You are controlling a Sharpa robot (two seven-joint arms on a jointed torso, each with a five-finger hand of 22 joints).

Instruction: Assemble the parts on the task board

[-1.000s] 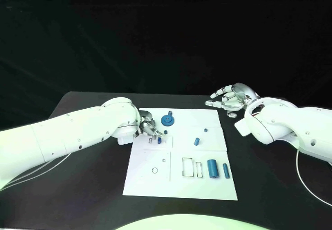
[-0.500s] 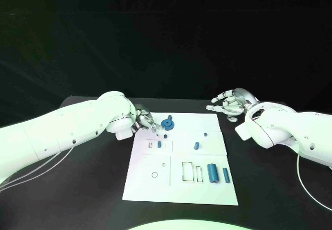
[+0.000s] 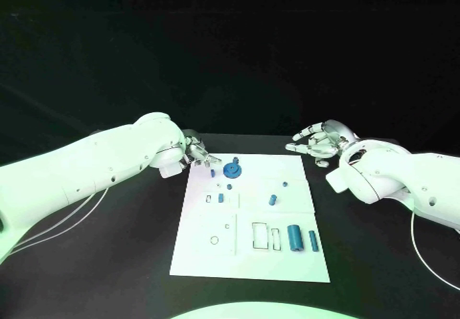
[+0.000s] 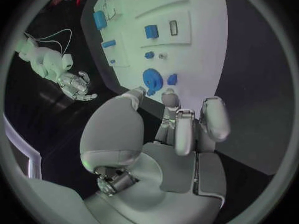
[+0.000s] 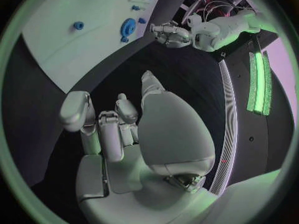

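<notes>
1. The task board (image 3: pixel 251 219) is a flat, matt white rectangular plate lying in the middle of the black table (image 3: pixel 125 252); thin outlined recesses are marked on its surface.
2. The parts are small, smooth blue pieces: a round disc-shaped part (image 3: pixel 232 171) near the board's far left corner, a short peg (image 3: pixel 221 197), an oblong piece (image 3: pixel 273 198), and two cylinders lying on their sides at the near right (shapes of the smallest pieces cannot be resolved).
3. The left hand (image 3: pixel 199 155), silver and jointed, hovers at the board's far left corner; its fingertips (image 4: pixel 169 97) sit just beside the disc-shaped part, apart from it. Fingers curled inward, grasping nothing.
4. The right hand (image 3: pixel 318 140) is off the board's far right corner, well apart from all parts, fingers spread and empty.
</notes>
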